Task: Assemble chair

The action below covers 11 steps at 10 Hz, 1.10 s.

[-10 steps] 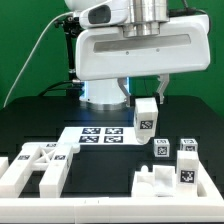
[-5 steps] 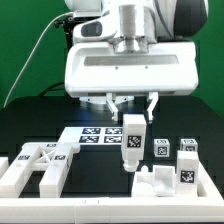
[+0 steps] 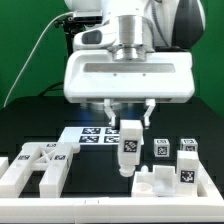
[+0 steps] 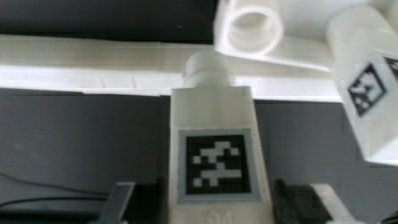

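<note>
Black table (image 3: 30, 128), white post (image 3: 128, 150) held upright.
The gripper (image 3: 130, 116) clamps its fingers on the tagged post near the table's front edge.

The post (image 3: 128, 150) in the tool (image 3: 129, 118) is white, with a black-and-white square tag. Below the tool, the tabletop (image 3: 40, 125) is black. Behind the tool, the marker board (image 3: 92, 136) is white with black-patterned tags; the backdrop (image 3: 20, 40) is green.
</note>
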{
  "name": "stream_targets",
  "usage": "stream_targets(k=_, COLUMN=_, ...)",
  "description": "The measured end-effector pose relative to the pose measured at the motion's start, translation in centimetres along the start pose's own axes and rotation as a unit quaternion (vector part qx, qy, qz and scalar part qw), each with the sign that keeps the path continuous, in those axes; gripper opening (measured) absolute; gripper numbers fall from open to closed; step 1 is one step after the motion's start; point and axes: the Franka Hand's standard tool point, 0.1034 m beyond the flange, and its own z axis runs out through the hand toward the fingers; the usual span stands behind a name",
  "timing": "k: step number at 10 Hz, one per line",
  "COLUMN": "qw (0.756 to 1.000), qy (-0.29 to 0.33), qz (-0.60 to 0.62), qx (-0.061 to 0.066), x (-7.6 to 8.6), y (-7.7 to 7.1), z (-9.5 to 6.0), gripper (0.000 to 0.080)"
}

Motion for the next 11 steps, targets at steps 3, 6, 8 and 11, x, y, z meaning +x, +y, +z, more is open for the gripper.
stream_targets(k=3, qw=1.0, qy=0.004, qz=0.01, qx=0.012, x=-0.2, y=-0.8, z=0.8, gripper=0.0281)
stream_targets(k=6, qw=1.0, qy=0.012, qz=0.008, qx=0.012, x=-0.6, y=-1.7, z=1.2, gripper=0.0281)
stream_targets(k=8, qw=1.0, qy=0.009, qz=0.006, qx=0.012, x=-1.2, y=-2.0, z=1.7, gripper=0.0281)
stream_targets(k=11, qw=1.0, qy=0.014, qz=0.005, qx=0.011, x=-1.2, y=-2.2, z=1.9, gripper=0.0281)
